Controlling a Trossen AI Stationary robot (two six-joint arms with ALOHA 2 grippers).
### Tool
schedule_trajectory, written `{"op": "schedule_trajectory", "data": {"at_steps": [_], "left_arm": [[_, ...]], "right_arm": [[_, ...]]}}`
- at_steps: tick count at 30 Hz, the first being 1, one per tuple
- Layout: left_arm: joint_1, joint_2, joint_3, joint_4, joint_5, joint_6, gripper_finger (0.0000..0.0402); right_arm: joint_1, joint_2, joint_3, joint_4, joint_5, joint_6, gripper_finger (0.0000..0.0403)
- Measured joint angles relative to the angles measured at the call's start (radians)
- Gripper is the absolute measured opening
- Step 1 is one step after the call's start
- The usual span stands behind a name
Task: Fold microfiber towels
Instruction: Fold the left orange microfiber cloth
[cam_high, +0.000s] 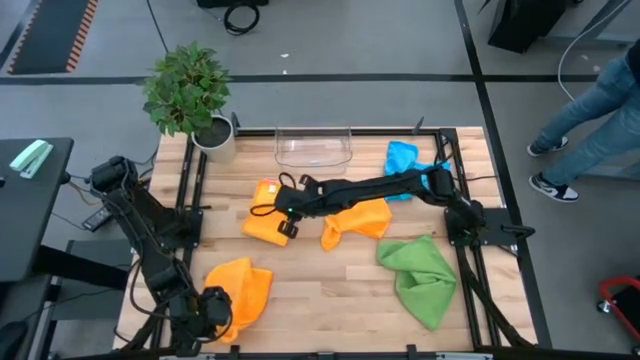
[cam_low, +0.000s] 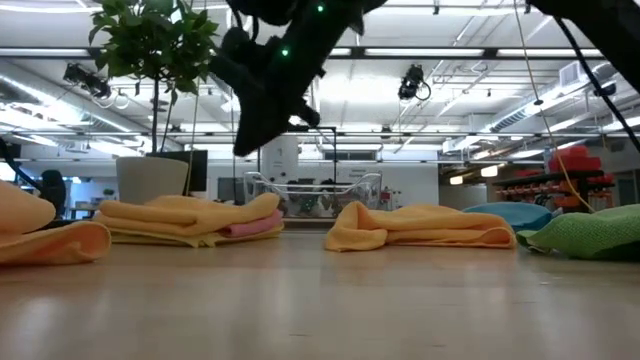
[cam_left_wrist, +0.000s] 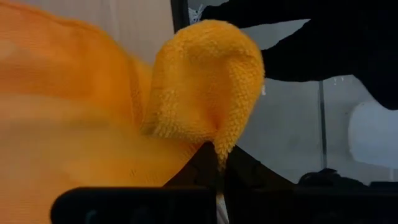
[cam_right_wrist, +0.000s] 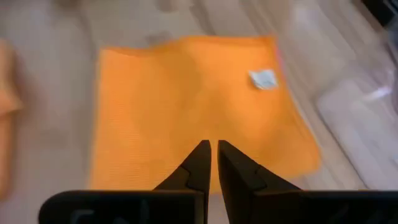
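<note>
Wooden slats make up the bench (cam_high: 330, 290). At its near left corner a crumpled orange towel (cam_high: 243, 288) is pinched in the closed left pincer (cam_high: 212, 308). A green towel (cam_high: 420, 275) is seen near right. Farther back, the right pincer (cam_high: 287, 228), fingers nearly together and holding nothing, is held above a folded orange towel (cam_high: 265, 215). A blue towel (cam_high: 402, 158) lies far right.

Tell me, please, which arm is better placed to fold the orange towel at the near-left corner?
Left. Its pincer is already shut on that orange towel, while the right pincer hangs empty over the folded stack mid-table.
</note>
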Motion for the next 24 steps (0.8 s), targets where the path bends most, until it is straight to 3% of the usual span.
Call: {"op": "schedule_trajectory", "data": {"at_steps": [6, 11, 24], "left_arm": [[0.000, 0.000, 0.000, -0.006, -0.001, -0.015, 0.0015], [0.000, 0.000, 0.000, -0.003, -0.001, -0.027, 0.0014], [0.000, 0.000, 0.000, 0.003, -0.002, -0.035, 0.0008]], "right_arm": [[-0.052, 0.029, -0.080, -0.080, 0.041, 0.249, 0.0038], [-0.046, 0.039, -0.193, 0.043, 0.061, 0.359, 0.0038], [-0.090, 0.036, -0.325, 0.433, 0.060, 0.356, 0.0038]]}}
